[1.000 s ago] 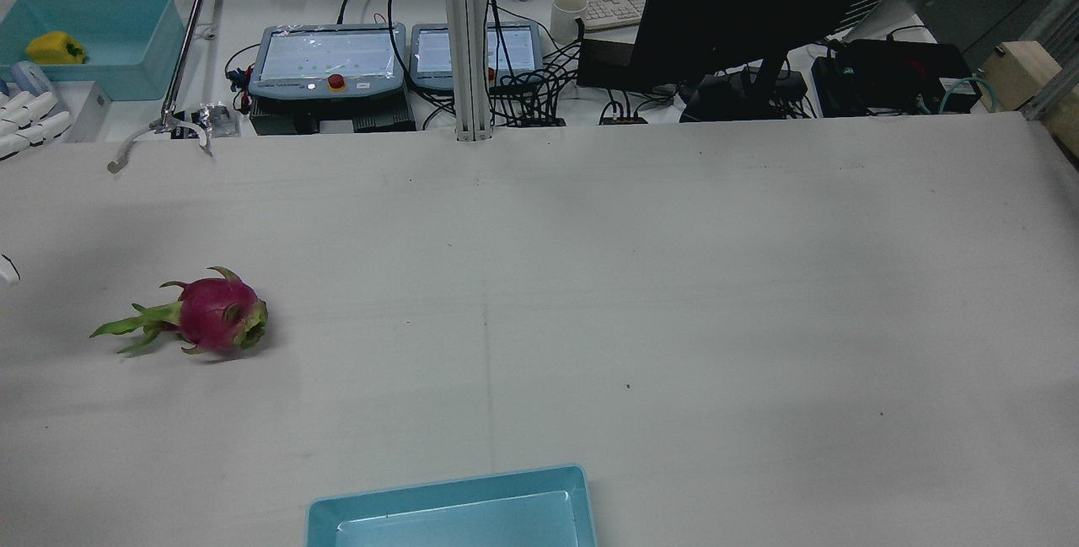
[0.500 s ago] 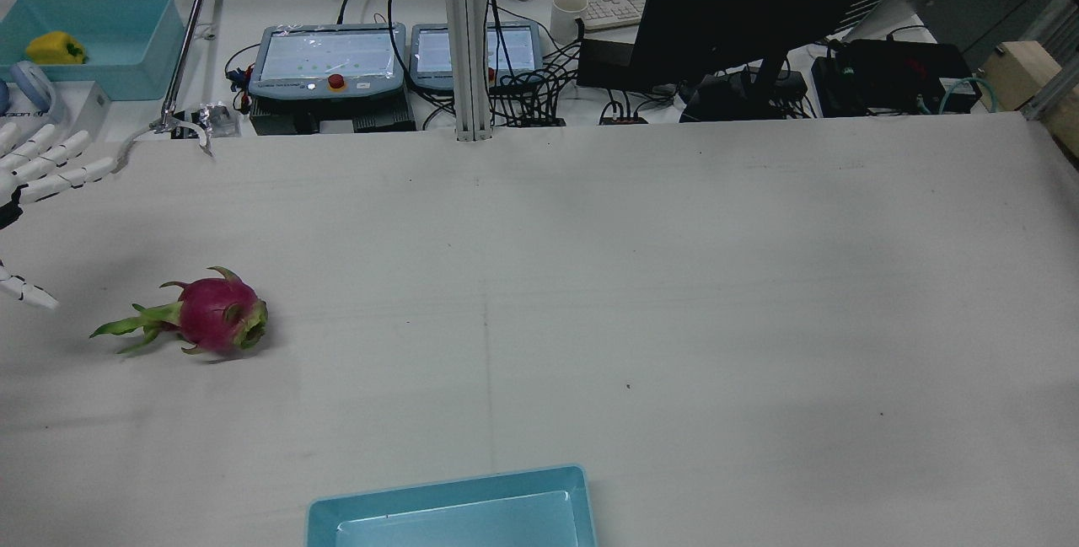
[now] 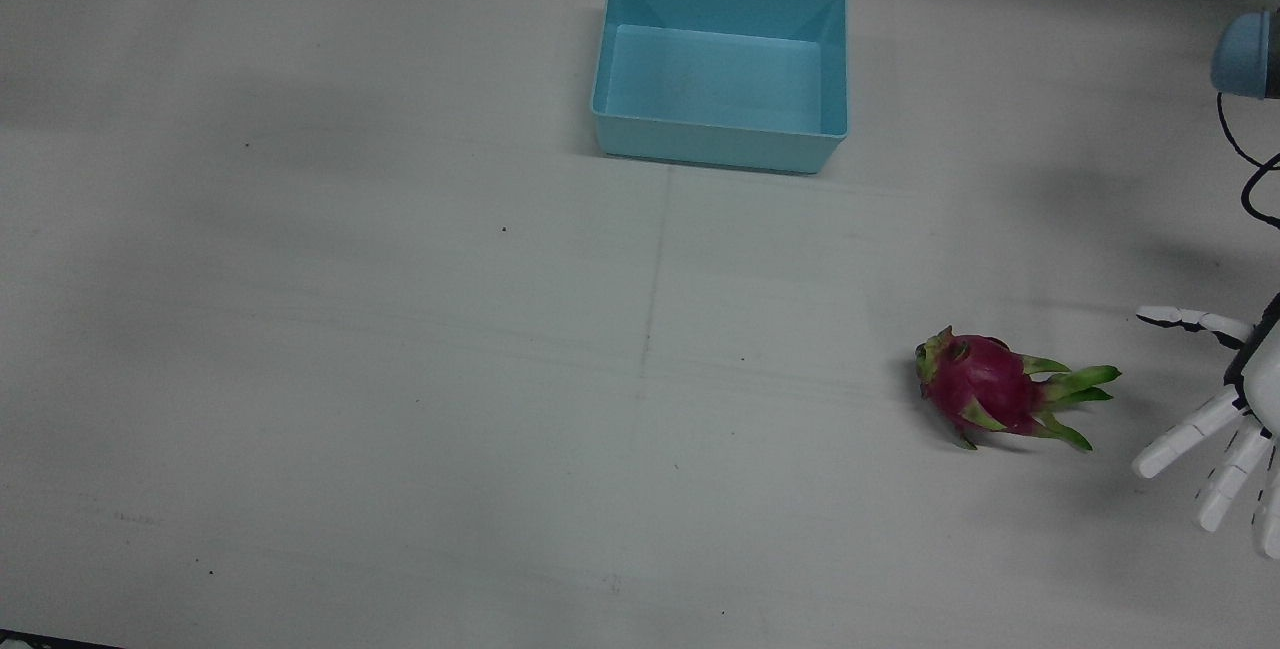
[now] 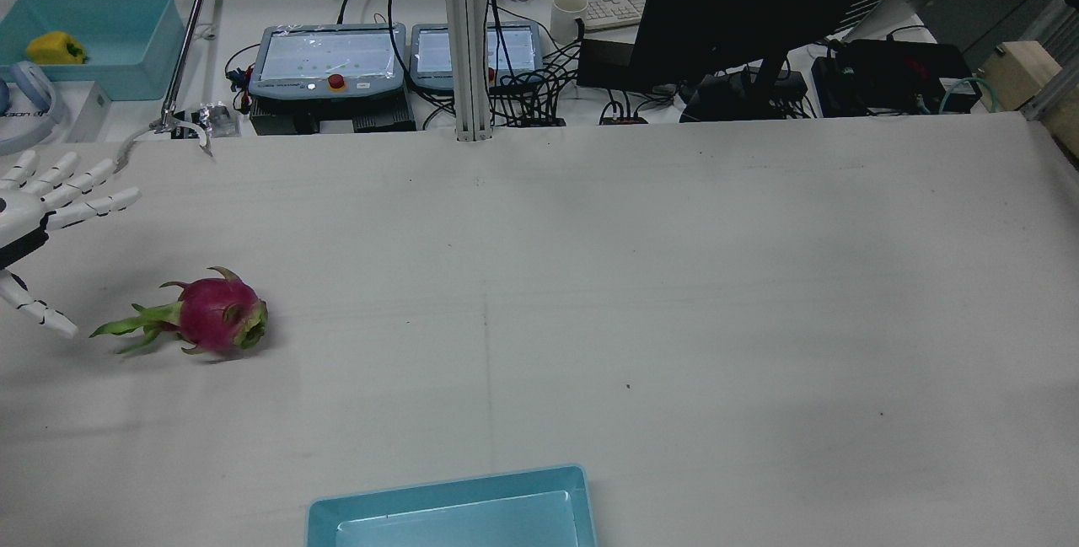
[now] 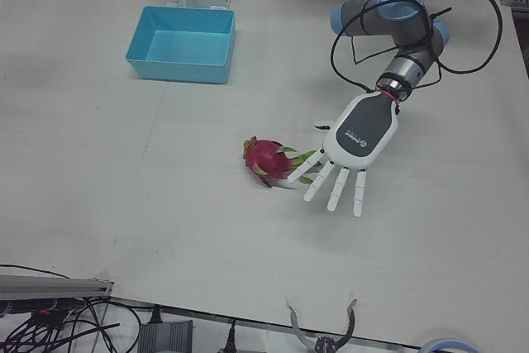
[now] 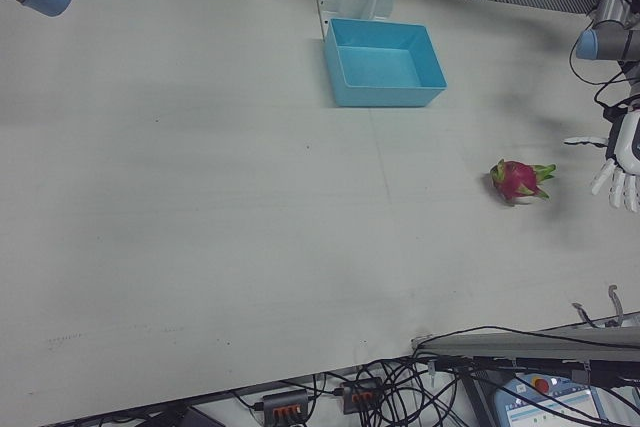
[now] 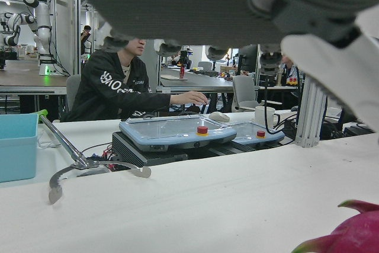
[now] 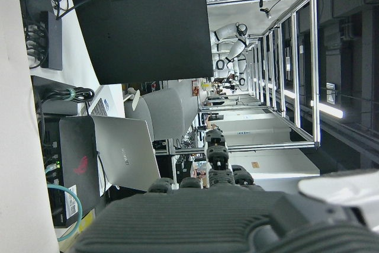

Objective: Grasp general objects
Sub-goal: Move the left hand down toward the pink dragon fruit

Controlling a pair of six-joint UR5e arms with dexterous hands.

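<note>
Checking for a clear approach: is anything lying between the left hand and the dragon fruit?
Nothing: in the front view only bare table separates the open left hand from the dragon fruit, leaves toward the hand.

white table (image 3: 300,379); dragon fruit (image 3: 985,394), blue bin (image 3: 720,144) on it
</note>
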